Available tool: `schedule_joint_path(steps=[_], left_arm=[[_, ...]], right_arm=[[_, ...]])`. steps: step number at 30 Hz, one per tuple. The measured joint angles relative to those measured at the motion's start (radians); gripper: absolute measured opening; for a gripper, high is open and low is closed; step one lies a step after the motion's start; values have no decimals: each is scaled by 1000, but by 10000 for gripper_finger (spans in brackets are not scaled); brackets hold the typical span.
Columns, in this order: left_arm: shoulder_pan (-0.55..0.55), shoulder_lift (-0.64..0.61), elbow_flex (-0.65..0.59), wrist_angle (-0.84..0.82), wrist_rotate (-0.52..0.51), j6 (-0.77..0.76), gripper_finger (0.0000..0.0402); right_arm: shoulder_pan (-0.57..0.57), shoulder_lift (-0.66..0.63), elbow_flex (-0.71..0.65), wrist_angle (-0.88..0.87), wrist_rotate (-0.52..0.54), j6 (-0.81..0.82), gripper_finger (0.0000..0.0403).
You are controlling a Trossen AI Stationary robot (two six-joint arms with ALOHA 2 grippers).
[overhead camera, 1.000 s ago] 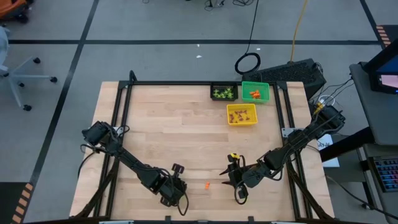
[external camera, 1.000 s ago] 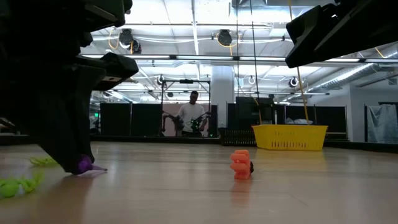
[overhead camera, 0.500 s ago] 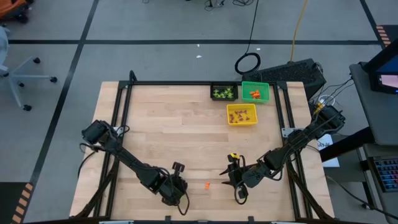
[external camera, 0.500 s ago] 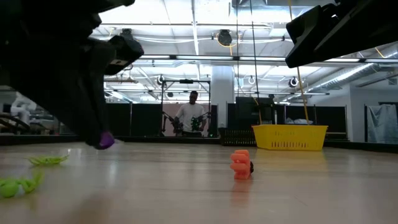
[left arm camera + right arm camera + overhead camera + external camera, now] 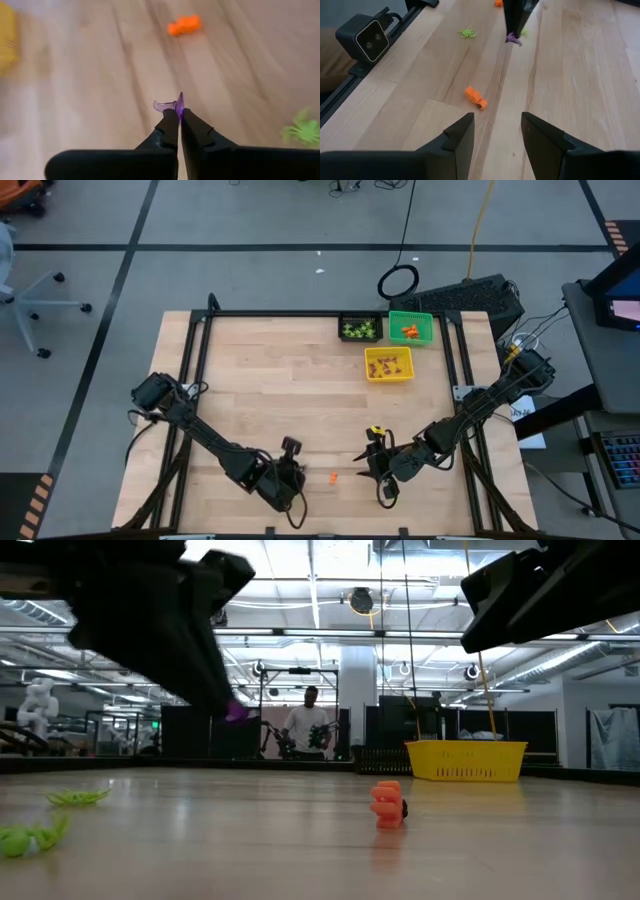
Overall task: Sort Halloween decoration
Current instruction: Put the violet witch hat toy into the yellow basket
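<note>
A purple trinket (image 5: pixel 172 104) is pinched in the closed left hand (image 5: pixel 179 118) above the desk (image 5: pixel 260 400); the right hand (image 5: pixel 496 132) is held open near an orange trinket (image 5: pixel 476 98).

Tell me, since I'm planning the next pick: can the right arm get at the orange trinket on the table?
Probably yes: the right gripper hangs open, and the orange trinket lies on bare wood just ahead, nothing between them.

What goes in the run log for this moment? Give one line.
left tool: shut on purple trinket, lifted | right tool: open, waiting above table | orange trinket: on table
</note>
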Motion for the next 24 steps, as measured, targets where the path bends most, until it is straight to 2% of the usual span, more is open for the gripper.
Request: schedule_joint_path(steps=[4,11,24], left_arm=[[0,0,30,0,-87,62,5],[0,-1,93,1,-174,165,5],[0,-67,143,8,-253,206,5]], right_arm=[[0,0,0,-4,0,0,151],[0,0,0,-4,0,0,151],[0,0,0,-12,0,0,151]])
